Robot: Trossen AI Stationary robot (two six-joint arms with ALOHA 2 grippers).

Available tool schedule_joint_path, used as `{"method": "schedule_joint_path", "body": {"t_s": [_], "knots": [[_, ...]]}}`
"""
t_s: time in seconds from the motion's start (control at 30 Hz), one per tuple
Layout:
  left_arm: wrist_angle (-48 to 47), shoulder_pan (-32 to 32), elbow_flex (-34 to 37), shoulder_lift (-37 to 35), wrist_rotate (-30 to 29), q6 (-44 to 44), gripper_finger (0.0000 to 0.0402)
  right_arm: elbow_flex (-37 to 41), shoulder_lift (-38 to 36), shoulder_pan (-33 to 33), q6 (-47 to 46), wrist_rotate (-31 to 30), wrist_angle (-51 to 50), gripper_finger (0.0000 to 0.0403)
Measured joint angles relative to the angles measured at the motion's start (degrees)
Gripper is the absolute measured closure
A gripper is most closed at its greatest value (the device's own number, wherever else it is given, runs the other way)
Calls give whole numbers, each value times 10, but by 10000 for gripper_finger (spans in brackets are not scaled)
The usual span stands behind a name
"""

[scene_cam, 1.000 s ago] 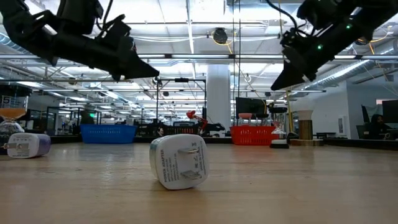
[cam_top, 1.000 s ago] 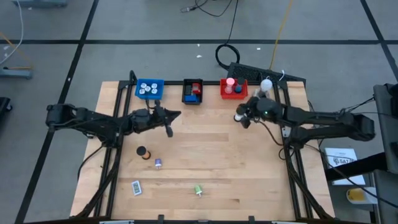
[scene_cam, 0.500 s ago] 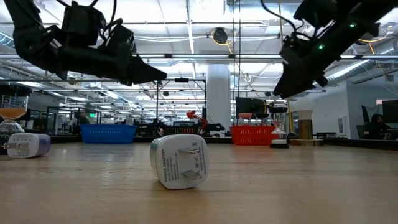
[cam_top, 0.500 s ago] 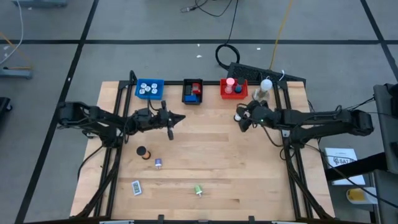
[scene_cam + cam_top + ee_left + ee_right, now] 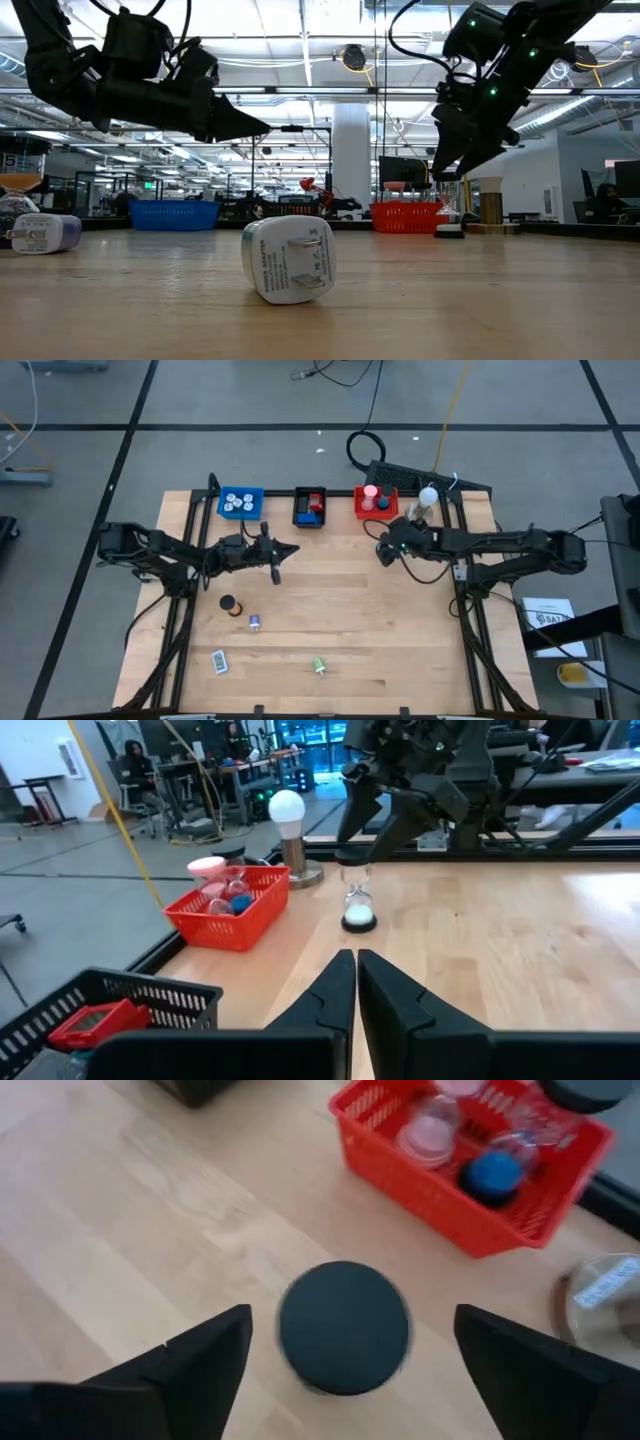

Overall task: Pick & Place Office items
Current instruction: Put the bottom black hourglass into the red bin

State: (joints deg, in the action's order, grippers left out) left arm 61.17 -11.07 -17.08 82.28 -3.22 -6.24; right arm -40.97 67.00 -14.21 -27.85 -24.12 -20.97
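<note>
The right gripper (image 5: 345, 1350) hangs with fingers spread wide over a black-capped hourglass (image 5: 357, 904) standing just beside the red basket (image 5: 376, 503). The left gripper (image 5: 280, 550), fingers pressed together and empty, hovers near the black basket (image 5: 309, 507).

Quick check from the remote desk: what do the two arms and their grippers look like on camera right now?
Both arms are dark, jointed and slim, with black cables looped along them. The left gripper ends in two matte black, wedge-shaped fingers. The right gripper has the same dark tapered fingers, and small green indicator lights glow on the right arm's wrist housing.
</note>
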Motion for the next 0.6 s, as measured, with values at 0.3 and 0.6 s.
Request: {"method": "schedule_joint_path", "body": {"t_s": [0.3,0.6], "knots": [[0,0,0,0,-14,1,392,0,55,-12,15,4,28,98],[-1,0,0,0,-14,1,383,0,68,-12,13,4,40,193]]}}
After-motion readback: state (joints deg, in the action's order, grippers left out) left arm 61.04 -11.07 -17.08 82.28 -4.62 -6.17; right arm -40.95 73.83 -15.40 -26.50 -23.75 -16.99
